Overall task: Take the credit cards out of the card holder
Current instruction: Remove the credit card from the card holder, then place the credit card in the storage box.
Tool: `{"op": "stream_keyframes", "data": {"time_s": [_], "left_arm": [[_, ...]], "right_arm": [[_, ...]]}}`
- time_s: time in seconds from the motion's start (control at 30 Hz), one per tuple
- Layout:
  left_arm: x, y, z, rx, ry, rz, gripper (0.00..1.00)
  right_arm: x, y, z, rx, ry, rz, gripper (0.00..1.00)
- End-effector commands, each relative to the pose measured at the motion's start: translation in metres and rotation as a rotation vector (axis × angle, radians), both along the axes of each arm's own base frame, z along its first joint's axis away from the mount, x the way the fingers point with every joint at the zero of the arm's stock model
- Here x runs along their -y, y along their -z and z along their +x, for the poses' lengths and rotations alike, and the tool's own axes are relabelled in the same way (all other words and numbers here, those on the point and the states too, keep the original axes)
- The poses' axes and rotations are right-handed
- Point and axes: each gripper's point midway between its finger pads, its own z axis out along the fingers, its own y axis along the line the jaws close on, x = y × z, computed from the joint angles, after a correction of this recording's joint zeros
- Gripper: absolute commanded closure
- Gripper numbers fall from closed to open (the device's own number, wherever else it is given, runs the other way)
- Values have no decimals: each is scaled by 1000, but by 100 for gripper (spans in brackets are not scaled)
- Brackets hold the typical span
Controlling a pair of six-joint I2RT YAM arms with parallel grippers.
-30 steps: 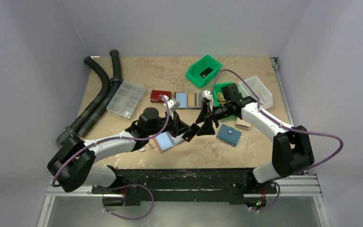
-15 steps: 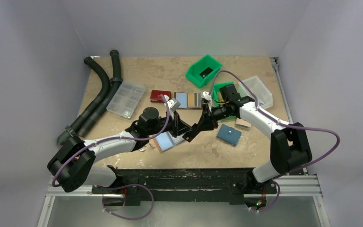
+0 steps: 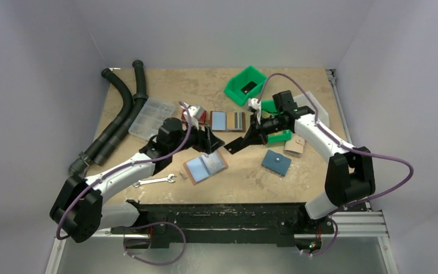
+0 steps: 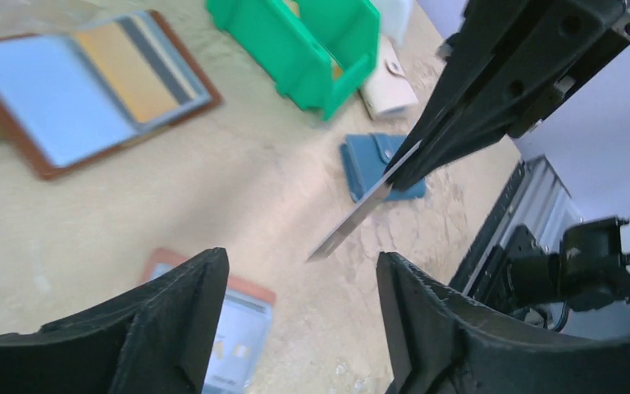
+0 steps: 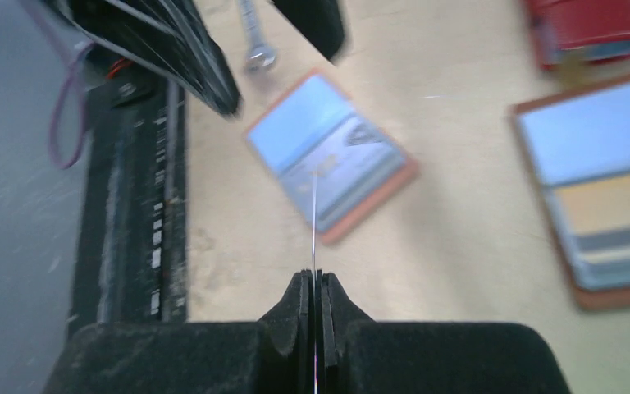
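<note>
The left arm (image 3: 120,172) and right arm (image 3: 322,137) wear white shells between bulky black joints, a purple cable (image 3: 397,160) looping at three o'clock, and end in matte black, wedge-shaped fingers (image 4: 172,328).

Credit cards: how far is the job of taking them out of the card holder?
Done: two cards are out. In hand: the shut right tool pinches one; the left tool is open, empty. Left: the open card holder still shows light cards inside.

The table (image 3: 205,85) is mottled tan, the bin (image 3: 259,79) green, the pouch (image 3: 276,162) blue, the hoses (image 3: 122,108) and the card (image 3: 232,147) black, the open wallet (image 3: 228,121) brown with blue, orange and grey bands.
</note>
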Motion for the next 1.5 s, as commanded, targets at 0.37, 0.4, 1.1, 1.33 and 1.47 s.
{"op": "stream_keyframes", "data": {"time_s": [0.37, 0.4, 1.1, 1.33, 1.47], "left_arm": [[-100, -26, 38, 65, -230, 374, 11], [-104, -26, 37, 72, -242, 384, 9], [-152, -25, 34, 136, -411, 488, 7], [-158, -14, 29, 138, -401, 434, 8], [-156, -13, 29, 135, -386, 402, 8]], "right_arm": [[83, -115, 215, 286, 569, -219, 100], [84, -119, 226, 298, 591, -221, 100], [51, -59, 325, 350, 697, -305, 100], [44, -33, 331, 344, 689, -348, 100], [41, -25, 332, 342, 687, -364, 100]]}}
